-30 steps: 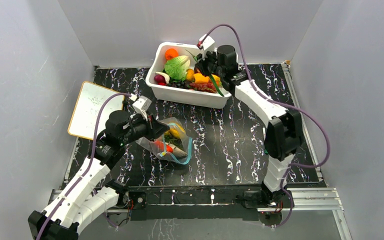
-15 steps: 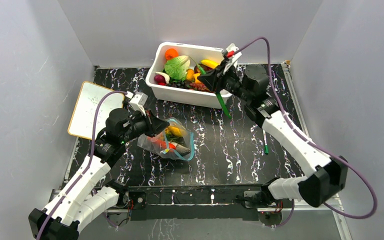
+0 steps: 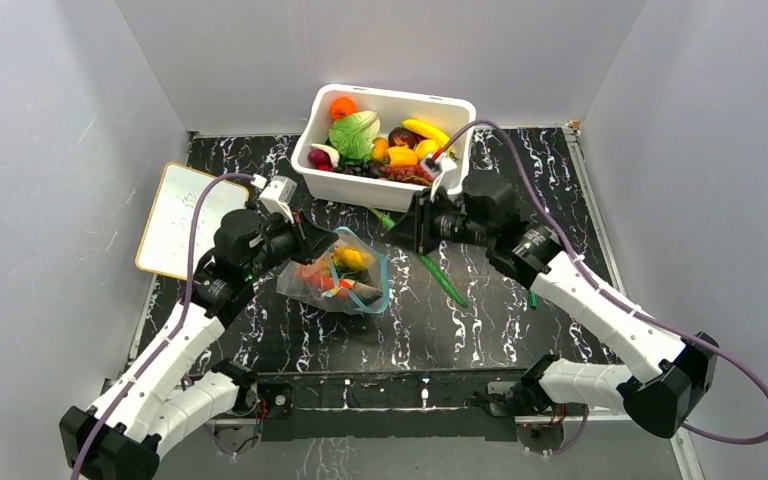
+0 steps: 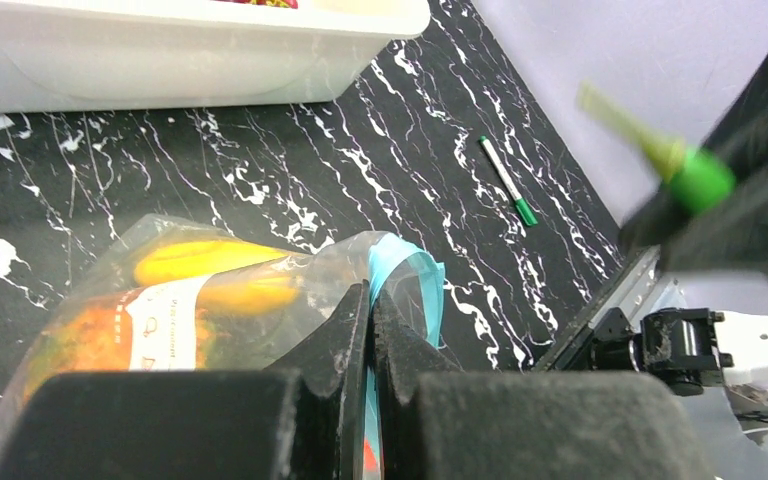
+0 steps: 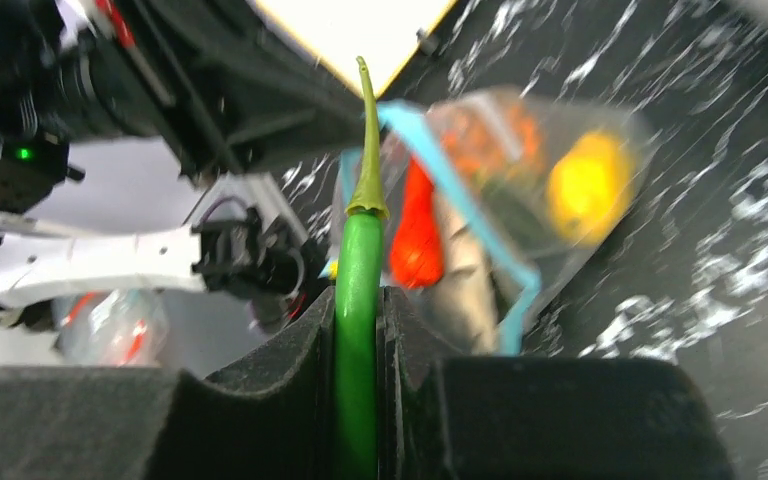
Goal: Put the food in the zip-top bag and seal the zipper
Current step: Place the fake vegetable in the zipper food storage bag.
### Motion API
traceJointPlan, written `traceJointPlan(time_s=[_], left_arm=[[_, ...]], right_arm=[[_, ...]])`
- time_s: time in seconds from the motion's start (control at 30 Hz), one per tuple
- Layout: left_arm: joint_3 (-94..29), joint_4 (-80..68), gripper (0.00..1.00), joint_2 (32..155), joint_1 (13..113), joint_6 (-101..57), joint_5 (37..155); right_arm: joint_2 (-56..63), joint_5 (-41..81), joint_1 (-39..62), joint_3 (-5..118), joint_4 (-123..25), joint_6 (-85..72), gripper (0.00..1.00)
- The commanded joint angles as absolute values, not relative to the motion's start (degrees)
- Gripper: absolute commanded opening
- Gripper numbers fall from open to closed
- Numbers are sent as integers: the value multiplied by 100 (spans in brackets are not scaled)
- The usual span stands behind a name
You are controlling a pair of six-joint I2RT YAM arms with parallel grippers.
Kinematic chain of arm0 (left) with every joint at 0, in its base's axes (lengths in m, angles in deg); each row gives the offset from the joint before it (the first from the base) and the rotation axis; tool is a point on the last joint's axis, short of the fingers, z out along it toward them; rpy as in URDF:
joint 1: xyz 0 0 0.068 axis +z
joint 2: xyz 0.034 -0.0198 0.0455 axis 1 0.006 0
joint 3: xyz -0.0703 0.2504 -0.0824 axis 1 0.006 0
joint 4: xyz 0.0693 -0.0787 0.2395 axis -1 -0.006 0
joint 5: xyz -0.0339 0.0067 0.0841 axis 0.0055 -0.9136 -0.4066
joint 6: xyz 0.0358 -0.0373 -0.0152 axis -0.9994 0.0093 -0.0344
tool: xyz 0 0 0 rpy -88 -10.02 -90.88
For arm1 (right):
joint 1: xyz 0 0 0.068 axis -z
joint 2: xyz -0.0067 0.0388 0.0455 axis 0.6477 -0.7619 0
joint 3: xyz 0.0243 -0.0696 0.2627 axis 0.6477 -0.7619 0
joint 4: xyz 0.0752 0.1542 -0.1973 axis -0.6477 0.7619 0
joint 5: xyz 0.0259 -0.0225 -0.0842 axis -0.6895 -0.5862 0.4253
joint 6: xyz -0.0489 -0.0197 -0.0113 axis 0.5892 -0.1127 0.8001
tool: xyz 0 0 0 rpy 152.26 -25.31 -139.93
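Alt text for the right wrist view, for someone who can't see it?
The right gripper grips a long green chilli, stem pointing toward the zip-top bag beyond. The bag's teal zipper stands open, with red, orange and yellow food inside.

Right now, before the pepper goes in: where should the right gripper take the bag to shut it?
Probably the blue strip at its free right-hand bend, coming from the right. The left gripper pinches the bag at its left edge, so the mouth gapes toward the right gripper, shut on the green pepper; the strip stands up as a pinchable rim.
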State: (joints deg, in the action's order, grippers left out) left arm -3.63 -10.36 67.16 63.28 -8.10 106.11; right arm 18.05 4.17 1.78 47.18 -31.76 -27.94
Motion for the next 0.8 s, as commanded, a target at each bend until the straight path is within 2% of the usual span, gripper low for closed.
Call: traceJointPlan(time_s=[0.0,0.43,0.77], left_arm=[[-775,-743,0,6845,6310,-1218,10530],[-651,-738,0,6624,6311,-1324,10969],[-127,-544,0,6213,6311,-1107,11523]], right_arm=[[2048,311,-375,4472,-2728,-3543,5],[1653,694,-797,4368,-2255,-4054,9],[888,1195,-886,4419,-2979,-5119,10]])
